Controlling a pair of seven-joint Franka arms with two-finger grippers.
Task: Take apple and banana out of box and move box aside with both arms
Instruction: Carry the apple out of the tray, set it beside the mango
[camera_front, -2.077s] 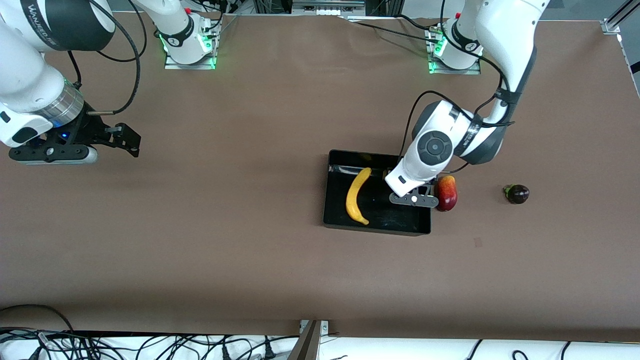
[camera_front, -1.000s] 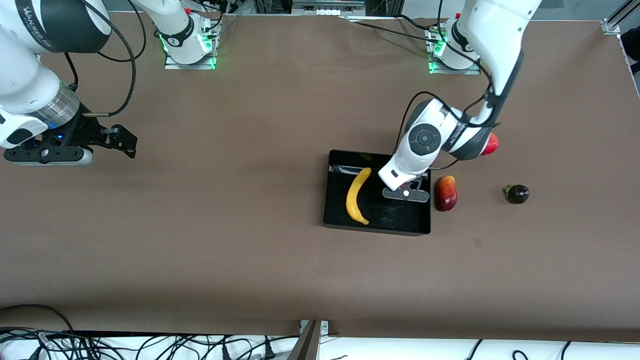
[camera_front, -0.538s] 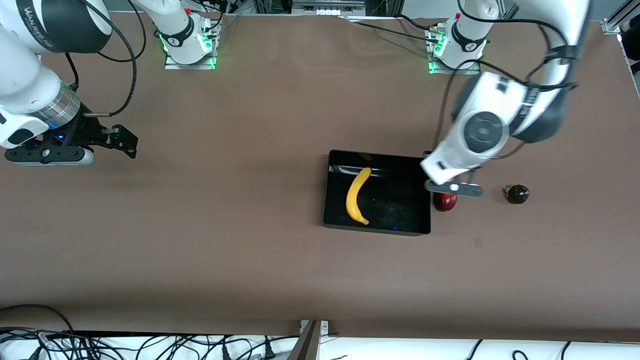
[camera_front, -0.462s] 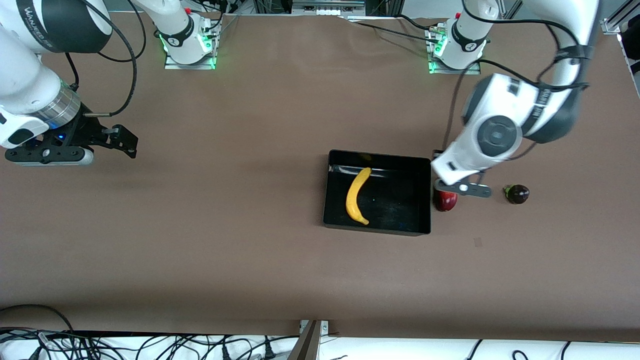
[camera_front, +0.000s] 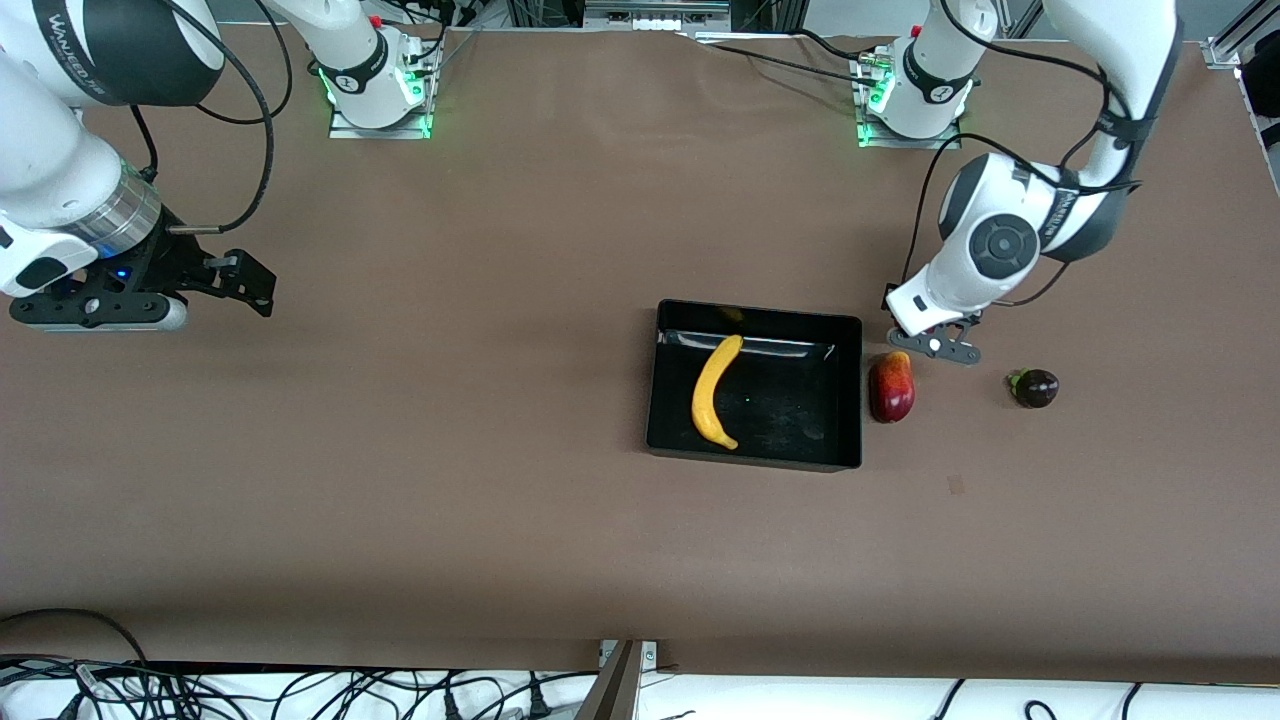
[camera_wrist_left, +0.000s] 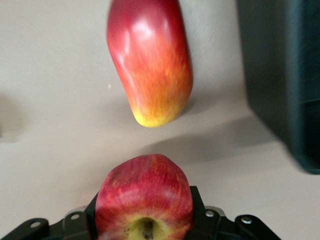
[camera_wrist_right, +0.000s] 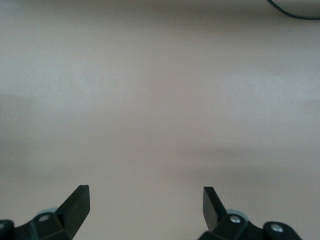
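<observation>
The yellow banana (camera_front: 714, 392) lies in the black box (camera_front: 757, 459). My left gripper (camera_front: 936, 346) is low over the table just off the box's corner at the left arm's end. In the left wrist view it (camera_wrist_left: 144, 212) is shut on the red apple with yellowish streaks (camera_wrist_left: 144, 197); in the front view the apple is hidden under the hand. My right gripper (camera_front: 247, 283) hangs open and empty over bare table at the right arm's end, and that arm waits; its fingertips (camera_wrist_right: 77, 200) stand wide apart.
A long red-and-yellow fruit (camera_front: 892, 387) lies on the table against the box's outer wall at the left arm's end; it also shows in the left wrist view (camera_wrist_left: 150, 60) beside the box (camera_wrist_left: 285, 85). A small dark purple fruit (camera_front: 1034, 387) lies farther toward that end.
The left arm has swung from over the box toward the left arm's end, past the long red fruit, and now sits lower beside it. The right arm has not moved.
</observation>
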